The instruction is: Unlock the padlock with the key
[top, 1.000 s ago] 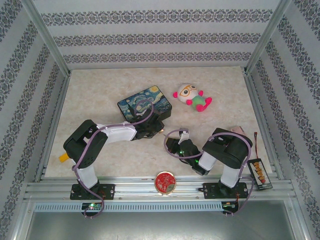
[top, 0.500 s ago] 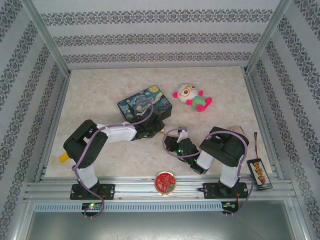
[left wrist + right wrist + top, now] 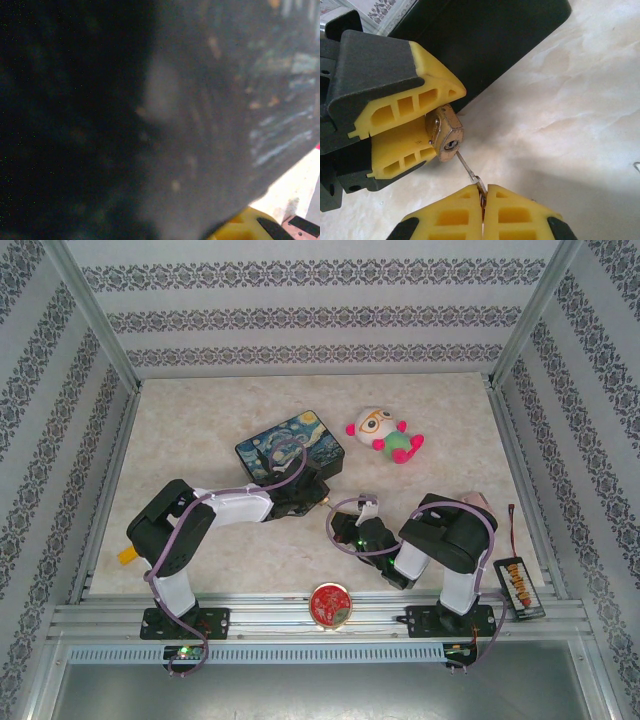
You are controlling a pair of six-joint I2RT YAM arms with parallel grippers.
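The right fingers [image 3: 490, 202] are pressed tight together on the head of the key [image 3: 469, 174], with no gap between their 2 yellow tips. The thin silvery blade runs up and to the left from them. Its tip is at the lower right edge of the padlock's face, just off the keyway, and has not entered the slot.

The padlock, small and brass-coloured, is clamped between the left fingers [image 3: 415, 137], 1 above it and 1 below. Its keyway face is turned toward the right wrist camera, and its shackle is hidden between those fingers. Beneath lies the pale marbled counter [image 3: 580, 115].

Just behind the left fingers stands the dark tin box [image 3: 490, 35]. In the left wrist view its painted side is very close and blurred.

From above, the 2 arms meet near the middle of the counter, just in front of the box's near corner. A plush toy [image 3: 385, 435] lies to the right of the box, apart from it. A round red tin [image 3: 330, 603] sits at the near edge between the 2 arm bases. A black battery holder [image 3: 520, 587] lies beside the right arm's base.
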